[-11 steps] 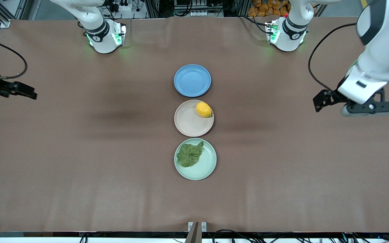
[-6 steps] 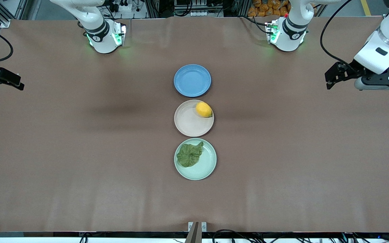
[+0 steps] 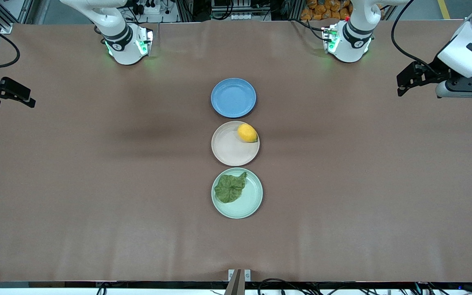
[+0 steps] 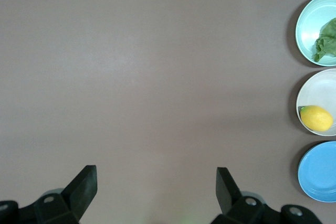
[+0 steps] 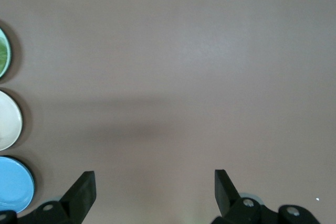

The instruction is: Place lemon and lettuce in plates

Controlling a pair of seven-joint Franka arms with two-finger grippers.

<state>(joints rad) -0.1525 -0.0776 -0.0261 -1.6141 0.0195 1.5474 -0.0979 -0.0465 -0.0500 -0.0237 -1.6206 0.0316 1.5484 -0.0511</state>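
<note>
The yellow lemon lies in the beige plate, by its rim on the left arm's side. The dark green lettuce lies in the mint green plate, which is nearer to the front camera. The left wrist view shows the lemon, the lettuce, the beige plate and the mint plate. My left gripper is open and empty, high over bare table at the left arm's end. My right gripper is open and empty, high over the right arm's end.
An empty blue plate sits next to the beige plate, farther from the front camera. The three plates form a line down the middle of the brown table. The right wrist view shows their edges, with the blue plate.
Both arms have drawn back from the plates toward their ends of the table and toward the bases. The lemon, the lettuce and the plates have not moved.
</note>
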